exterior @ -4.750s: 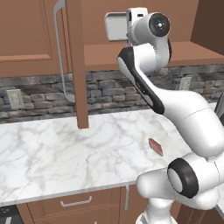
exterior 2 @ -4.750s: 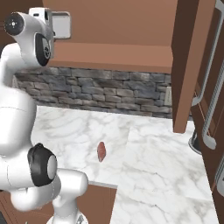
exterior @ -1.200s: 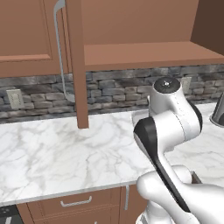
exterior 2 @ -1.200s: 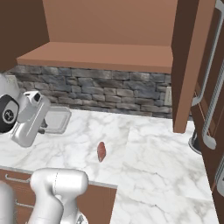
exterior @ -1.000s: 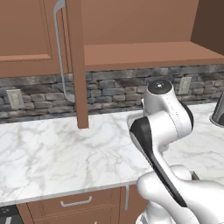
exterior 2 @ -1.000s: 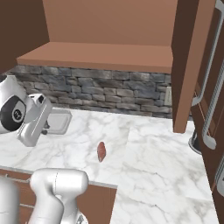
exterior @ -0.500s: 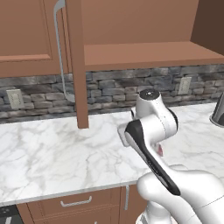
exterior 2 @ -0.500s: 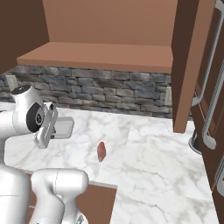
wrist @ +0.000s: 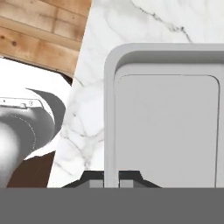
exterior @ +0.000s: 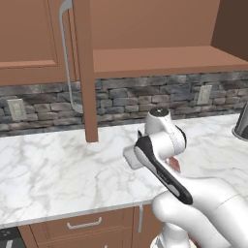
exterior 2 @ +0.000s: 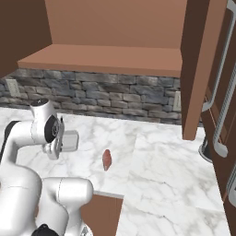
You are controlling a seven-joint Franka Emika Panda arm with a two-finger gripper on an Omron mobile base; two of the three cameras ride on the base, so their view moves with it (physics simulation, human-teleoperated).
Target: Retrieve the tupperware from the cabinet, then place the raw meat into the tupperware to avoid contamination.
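The translucent whitish rectangular plastic tupperware (wrist: 166, 118) is clamped by its rim wall between the closed fingers of the gripper (wrist: 111, 177), above the white marble counter (exterior 2: 166, 175). The small red-pink raw meat slab (exterior 2: 107, 159) lies on the counter at 3 o'clock from the tupperware in the right base view, just apart. The reddish-brown wooden cabinet (exterior: 160, 29) stands open at 12 o'clock.

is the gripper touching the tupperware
Touching. In the hand view the gripper has its two dark tips shut on the near rim of the tupperware, one on each side of the wall, with no gap showing.
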